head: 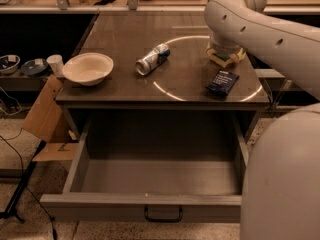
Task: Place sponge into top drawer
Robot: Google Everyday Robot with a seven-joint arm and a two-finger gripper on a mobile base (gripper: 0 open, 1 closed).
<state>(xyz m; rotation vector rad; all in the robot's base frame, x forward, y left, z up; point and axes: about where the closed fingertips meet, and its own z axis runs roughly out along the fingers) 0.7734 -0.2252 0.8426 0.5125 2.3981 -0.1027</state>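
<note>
Camera view: the gripper [225, 48] sits right on top of the sponge [228, 59] at the table's back right. It's mostly hidden under the arm, so can't tell its grip. The sponge looks squishy, yellow with a scrubby green top. The top drawer [140, 206] is open below, smooth grey.

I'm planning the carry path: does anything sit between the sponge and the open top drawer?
Only the flat dark packet, lying on the tabletop between the sponge and the table's front edge; a lifted carry would likely clear it. The top drawer is open, nothing visible inside. The gripper sits at the sponge.
</note>
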